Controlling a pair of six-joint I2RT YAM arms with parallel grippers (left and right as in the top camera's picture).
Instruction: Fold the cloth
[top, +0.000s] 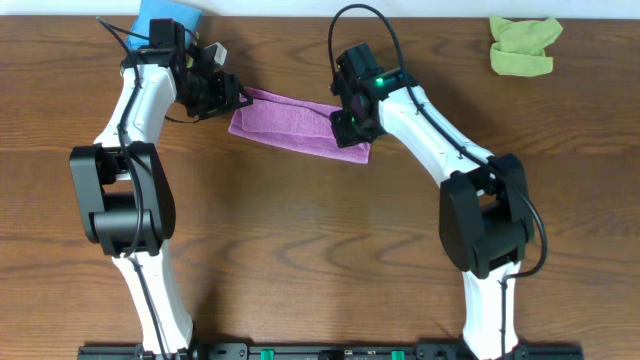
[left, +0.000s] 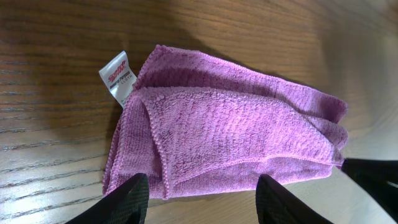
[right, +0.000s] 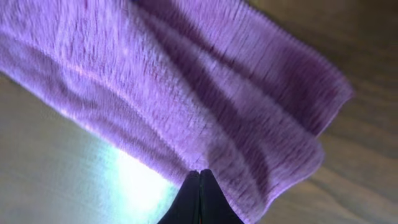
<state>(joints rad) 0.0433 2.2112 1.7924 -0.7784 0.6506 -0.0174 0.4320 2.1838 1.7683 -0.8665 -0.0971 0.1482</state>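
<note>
Wooden table (top: 300, 220): left gripper (left: 204, 190) spread over cloth (top: 295, 122), right gripper (right: 200, 177) pinching it.

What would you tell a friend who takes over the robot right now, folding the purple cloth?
Left gripper: open, one finger on each side of the purple cloth at its near edge, not gripping.
Right gripper: shut, apparently pinching the cloth's other end.
Cloth: on the table between the arms, a long strip with layers already doubled over.
Done: at least one fold, it seems.
Left: grab the left end, then probably bring the two ends together for another fold.
</note>
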